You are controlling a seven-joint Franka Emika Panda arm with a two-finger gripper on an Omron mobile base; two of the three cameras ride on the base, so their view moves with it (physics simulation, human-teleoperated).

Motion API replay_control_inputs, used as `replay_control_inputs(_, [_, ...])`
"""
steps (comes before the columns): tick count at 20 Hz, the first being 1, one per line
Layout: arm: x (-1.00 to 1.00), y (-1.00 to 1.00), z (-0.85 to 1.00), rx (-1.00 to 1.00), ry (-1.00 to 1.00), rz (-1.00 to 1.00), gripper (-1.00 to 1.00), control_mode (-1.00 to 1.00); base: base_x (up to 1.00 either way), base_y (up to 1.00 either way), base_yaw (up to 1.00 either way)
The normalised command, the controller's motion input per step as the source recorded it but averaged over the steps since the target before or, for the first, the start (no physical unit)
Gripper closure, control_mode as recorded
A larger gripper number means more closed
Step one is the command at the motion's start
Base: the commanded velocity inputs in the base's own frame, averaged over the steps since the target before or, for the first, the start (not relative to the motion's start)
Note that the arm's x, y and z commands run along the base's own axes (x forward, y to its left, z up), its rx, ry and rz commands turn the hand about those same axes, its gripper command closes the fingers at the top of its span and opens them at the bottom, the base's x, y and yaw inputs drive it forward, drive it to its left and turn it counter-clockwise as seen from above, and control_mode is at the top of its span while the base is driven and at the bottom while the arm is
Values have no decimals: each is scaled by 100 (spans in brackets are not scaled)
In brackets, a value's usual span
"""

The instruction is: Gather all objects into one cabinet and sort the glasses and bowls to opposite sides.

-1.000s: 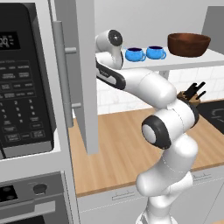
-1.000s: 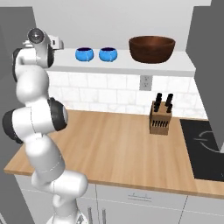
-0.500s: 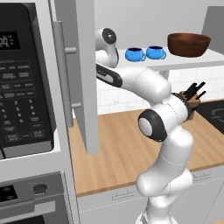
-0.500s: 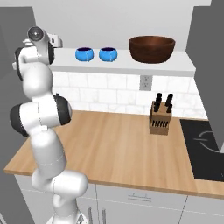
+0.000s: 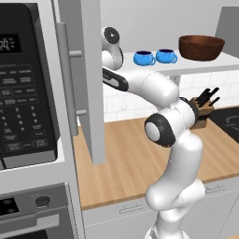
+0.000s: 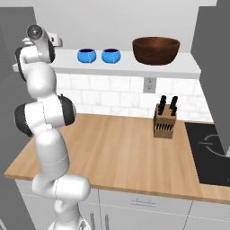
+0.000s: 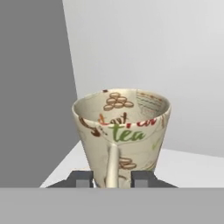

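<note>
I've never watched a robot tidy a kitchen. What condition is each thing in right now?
Cream printed tea cup: upright on the white shelf, its handle between the hand's fingers.
Two bright blue cups: upright, side by side, mid-shelf.
Dark brown wooden bowl: upright, at the shelf's right.
Grey cabinet door: swung open.
Wooden knife block: standing on the counter, knives in.
</note>
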Motion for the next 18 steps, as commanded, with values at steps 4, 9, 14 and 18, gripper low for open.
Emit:
replay_control_inputs(4, [0,0,-7,0,0,0,-100,-100,0,0,0])
replay_control_inputs(9, [-5,0,-4,0,0,0,-100,-100,0,0,0])
replay_control_inputs(14, [-39,-10,0,0,0,-2,-100,-100,0,0,0])
replay_control_inputs(18, [-58,-26,0,0,-3,-5,-100,-100,0,0,0])
